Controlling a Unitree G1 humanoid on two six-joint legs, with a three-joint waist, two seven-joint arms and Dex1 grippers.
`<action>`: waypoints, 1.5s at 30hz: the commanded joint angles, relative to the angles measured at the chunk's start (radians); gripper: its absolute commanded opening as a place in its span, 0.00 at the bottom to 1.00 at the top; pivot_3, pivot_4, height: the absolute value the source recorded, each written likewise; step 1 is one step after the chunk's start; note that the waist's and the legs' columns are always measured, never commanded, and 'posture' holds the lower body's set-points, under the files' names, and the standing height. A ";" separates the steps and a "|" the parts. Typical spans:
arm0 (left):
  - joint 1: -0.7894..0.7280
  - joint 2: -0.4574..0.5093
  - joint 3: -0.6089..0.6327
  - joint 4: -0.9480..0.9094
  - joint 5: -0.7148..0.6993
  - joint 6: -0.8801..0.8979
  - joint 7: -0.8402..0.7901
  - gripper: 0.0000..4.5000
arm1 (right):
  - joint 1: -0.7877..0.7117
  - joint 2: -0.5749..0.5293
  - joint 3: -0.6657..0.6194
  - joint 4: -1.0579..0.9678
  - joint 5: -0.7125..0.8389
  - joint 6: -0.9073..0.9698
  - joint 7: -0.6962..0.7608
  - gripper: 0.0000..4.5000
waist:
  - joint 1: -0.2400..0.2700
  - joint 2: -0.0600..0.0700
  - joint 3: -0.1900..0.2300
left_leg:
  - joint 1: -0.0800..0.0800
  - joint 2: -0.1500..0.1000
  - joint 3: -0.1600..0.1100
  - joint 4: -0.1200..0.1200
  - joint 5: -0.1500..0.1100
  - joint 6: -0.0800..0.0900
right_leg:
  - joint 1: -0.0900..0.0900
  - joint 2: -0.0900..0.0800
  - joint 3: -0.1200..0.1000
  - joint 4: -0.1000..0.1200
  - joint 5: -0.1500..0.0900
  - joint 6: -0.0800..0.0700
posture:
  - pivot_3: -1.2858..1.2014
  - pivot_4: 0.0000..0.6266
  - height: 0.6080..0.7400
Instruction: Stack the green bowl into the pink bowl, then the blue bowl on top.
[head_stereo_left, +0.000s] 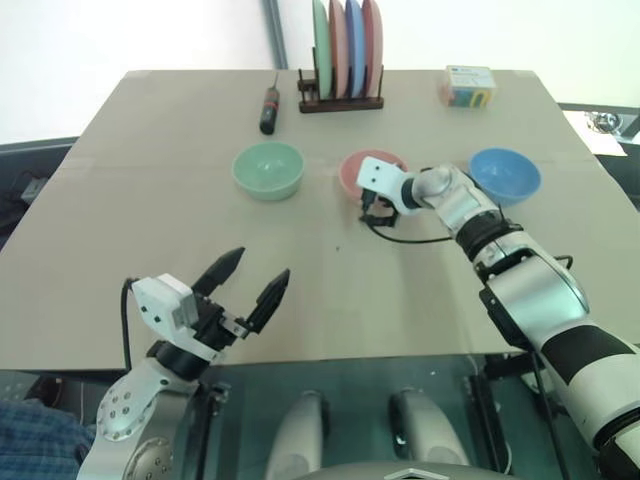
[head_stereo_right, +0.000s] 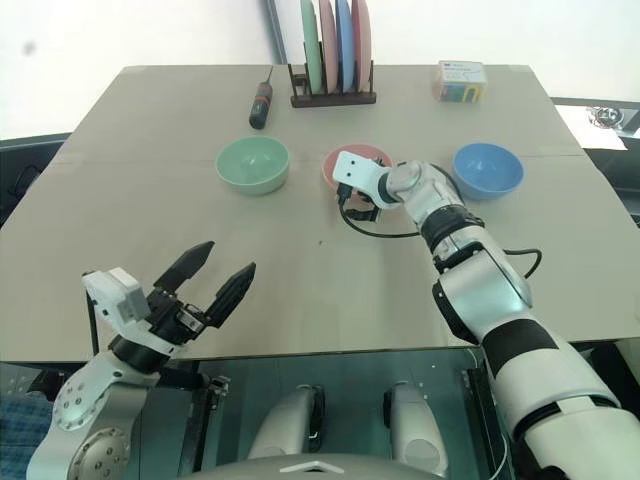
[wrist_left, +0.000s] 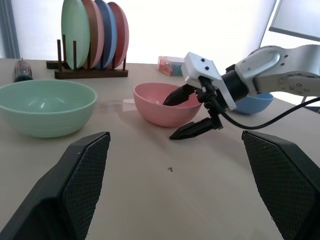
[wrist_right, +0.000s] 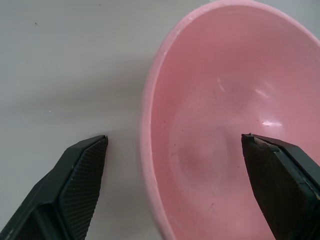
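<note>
Nearest to the robot, the left gripper (head_stereo_left: 252, 276) hangs over the near edge of the tabletop (head_stereo_left: 330, 300), jaws spread wide and holding nothing, which looks like waiting its turn.

Further out, the right gripper (wrist_left: 186, 114) reaches across to the pink bowl (head_stereo_left: 371, 172), jaws spread, one finger inside the bowl and the other outside, so the near wall sits between them. That reads as lining up a pinch on the rim; the jaws aren't pressed onto it yet.

All three bowls stand upright in one row across the middle: the green bowl (head_stereo_left: 268, 169) to the left, the pink one in the centre, the blue bowl (head_stereo_left: 505, 174) on the right. They are all apart, nothing stacked, so the job has barely begun.

Beyond them: one rack (head_stereo_left: 340, 100) holding four plates on edge, one screwdriver (head_stereo_left: 269, 108) lying to its left, and one small colourful box (head_stereo_left: 467, 86) at the far right.
</note>
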 joint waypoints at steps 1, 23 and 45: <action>0.009 0.006 0.001 -0.044 -0.020 -0.038 -0.018 1.00 | -0.028 -0.001 -0.014 0.017 -0.022 -0.020 -0.002 0.70 | 0.000 0.000 0.000 | 0.000 0.000 0.000 0.000 0.000 0.000 | 0.000 0.000 0.000 0.000 0.000 0.000 | 0.52 0.24 1.00; -0.044 0.071 -0.002 0.035 -0.038 -0.048 -0.103 1.00 | 0.340 -0.276 0.019 -0.981 -0.029 0.154 0.459 0.01 | 0.003 0.000 0.000 | -0.001 0.000 -0.001 -0.001 0.000 0.000 | 0.000 0.000 -0.001 -0.001 0.002 0.003 | 0.52 0.24 1.00; -0.242 0.167 -0.003 0.188 0.022 0.024 -0.072 1.00 | 0.541 -0.434 -0.106 -1.529 0.156 0.615 0.546 0.99 | 0.008 -0.001 0.000 | -0.001 0.001 -0.002 0.001 0.000 0.000 | 0.001 0.000 -0.002 -0.001 0.000 0.000 | 0.52 0.24 1.00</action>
